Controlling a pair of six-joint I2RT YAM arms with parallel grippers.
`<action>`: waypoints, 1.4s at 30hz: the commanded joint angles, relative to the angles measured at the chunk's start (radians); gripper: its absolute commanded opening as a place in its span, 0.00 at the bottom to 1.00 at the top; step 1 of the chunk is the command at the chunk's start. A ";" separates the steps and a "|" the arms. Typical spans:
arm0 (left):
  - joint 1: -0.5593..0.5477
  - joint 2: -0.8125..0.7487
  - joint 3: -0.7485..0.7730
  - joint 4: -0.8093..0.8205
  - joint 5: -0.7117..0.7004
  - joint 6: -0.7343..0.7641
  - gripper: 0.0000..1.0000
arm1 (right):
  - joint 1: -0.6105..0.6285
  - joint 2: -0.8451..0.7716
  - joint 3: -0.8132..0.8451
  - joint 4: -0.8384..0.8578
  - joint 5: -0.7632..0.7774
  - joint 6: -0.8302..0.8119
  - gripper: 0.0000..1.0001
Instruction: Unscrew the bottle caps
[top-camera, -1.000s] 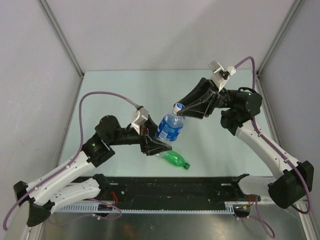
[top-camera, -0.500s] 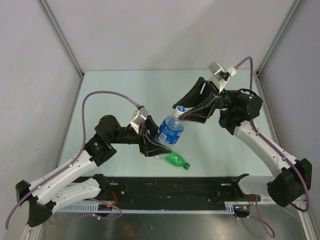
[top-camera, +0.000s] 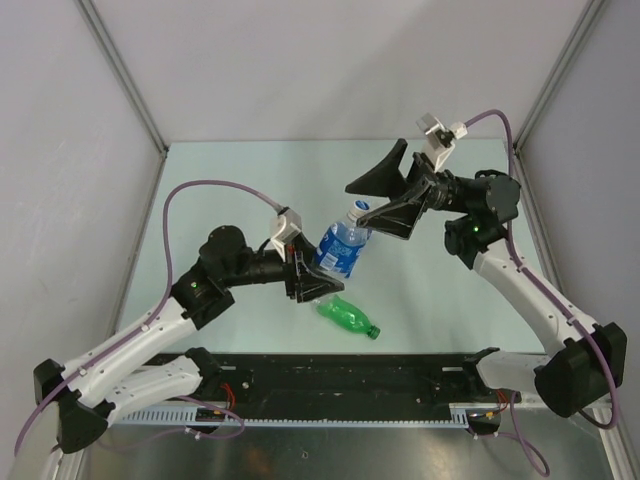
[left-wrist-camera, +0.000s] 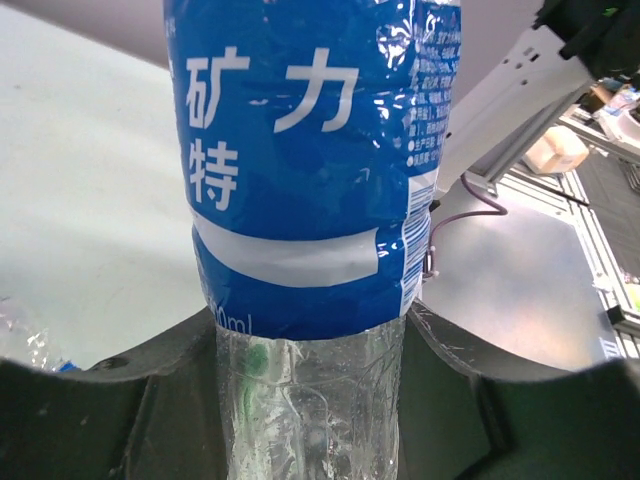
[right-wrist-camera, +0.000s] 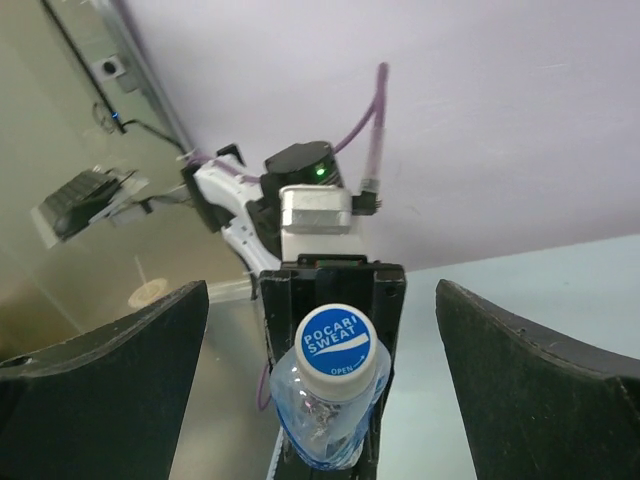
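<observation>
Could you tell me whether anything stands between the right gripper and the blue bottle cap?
Nothing visible does. The open right gripper straddles the blue cap, with bare gaps on either side. The cap sits on the blue-labelled bottle that the left gripper holds.

Top view looks down over the pale green desk (top-camera: 230, 170); both close wrist views share the clear blue-labelled plastic bottle (left-wrist-camera: 290, 180).

Lab test cell, grey panel walls (top-camera: 300, 60), aluminium posts (top-camera: 122, 75), green tabletop (top-camera: 230, 170)
</observation>
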 joint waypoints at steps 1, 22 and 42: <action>0.009 -0.012 0.038 -0.041 -0.082 0.069 0.00 | -0.033 -0.069 0.006 -0.161 0.122 -0.090 0.99; -0.101 0.060 0.171 -0.401 -0.799 0.177 0.00 | 0.006 -0.045 0.080 -0.754 0.571 -0.220 0.99; -0.228 0.182 0.292 -0.552 -1.154 0.201 0.00 | 0.103 0.120 0.200 -0.855 0.659 -0.221 0.64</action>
